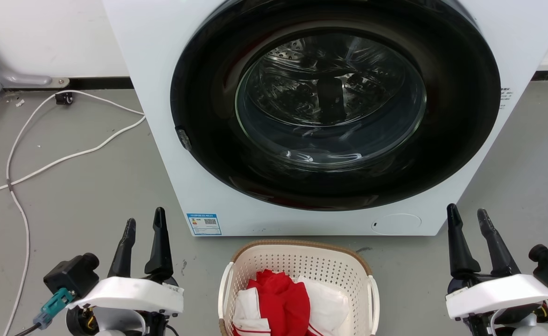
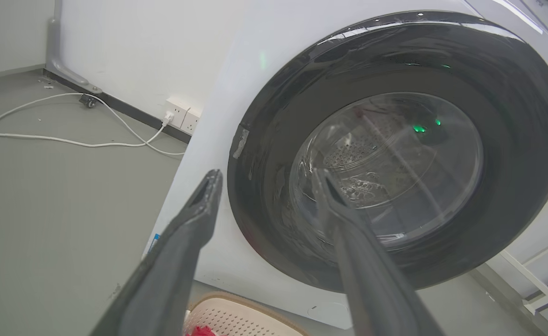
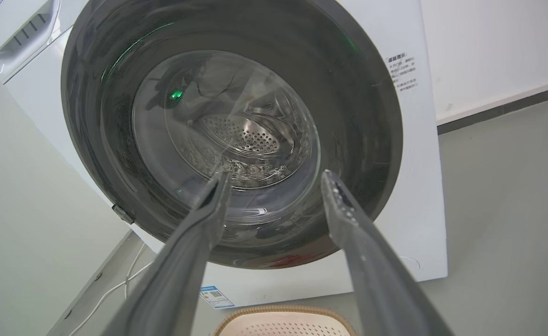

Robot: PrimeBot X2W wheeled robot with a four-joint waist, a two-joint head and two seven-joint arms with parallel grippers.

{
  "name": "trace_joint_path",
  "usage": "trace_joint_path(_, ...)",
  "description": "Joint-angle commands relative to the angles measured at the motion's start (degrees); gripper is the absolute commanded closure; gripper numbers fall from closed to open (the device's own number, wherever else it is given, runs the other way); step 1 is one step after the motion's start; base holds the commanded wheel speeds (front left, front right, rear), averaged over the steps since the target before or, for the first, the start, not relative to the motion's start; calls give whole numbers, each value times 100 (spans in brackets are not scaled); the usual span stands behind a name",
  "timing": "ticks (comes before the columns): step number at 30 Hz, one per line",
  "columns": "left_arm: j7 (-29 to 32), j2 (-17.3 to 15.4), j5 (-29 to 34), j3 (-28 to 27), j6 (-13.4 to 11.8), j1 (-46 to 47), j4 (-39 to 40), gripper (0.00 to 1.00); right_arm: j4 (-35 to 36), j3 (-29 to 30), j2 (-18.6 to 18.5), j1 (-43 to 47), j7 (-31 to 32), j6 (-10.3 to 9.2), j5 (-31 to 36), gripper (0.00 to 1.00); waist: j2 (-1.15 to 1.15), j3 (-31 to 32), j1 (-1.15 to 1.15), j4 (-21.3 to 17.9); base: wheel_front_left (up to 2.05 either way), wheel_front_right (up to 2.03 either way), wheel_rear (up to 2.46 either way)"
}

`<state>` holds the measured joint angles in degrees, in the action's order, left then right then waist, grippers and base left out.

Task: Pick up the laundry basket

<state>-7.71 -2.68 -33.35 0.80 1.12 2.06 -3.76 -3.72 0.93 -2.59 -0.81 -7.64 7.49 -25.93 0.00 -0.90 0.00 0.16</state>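
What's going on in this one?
A two-armed robot faces a white front-loading washing machine with its round dark glass door shut. Before it on the grey floor sits a cream-white perforated plastic laundry basket with a brown rim, holding red and white clothes. The left pincer and right pincer hang open either side of it, touching nothing; the basket is not yet grasped.

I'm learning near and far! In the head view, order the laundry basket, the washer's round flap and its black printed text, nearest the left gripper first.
From the left gripper:
1. laundry basket, floor on its right.
2. round flap, lower right of the washing machine.
3. black printed text, up its right edge.
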Motion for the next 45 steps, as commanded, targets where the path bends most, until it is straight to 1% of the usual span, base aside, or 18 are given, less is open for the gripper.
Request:
trace_joint_path(1,-53,-21,174,6,-20,-6,101,0,102,-15,-30,12,-58,1,168,0,0,-1,0,0,0,0,0)
trace_joint_path(20,-327,-24,1256,128,-111,-82,182,0,224,-43,-35,104,-324,1,1311,0,0,-24,0,21,0,0,0)
trace_joint_path(31,-462,-25,1824,193,-154,-118,236,0,300,-63,-38,147,-468,0,1813,0,0,-20,0,20,0,0,0)
trace_joint_path(45,-609,-27,2380,275,-224,-169,252,0,357,-78,-40,224,-616,0,2406,0,0,5,0,44,0,0,0)
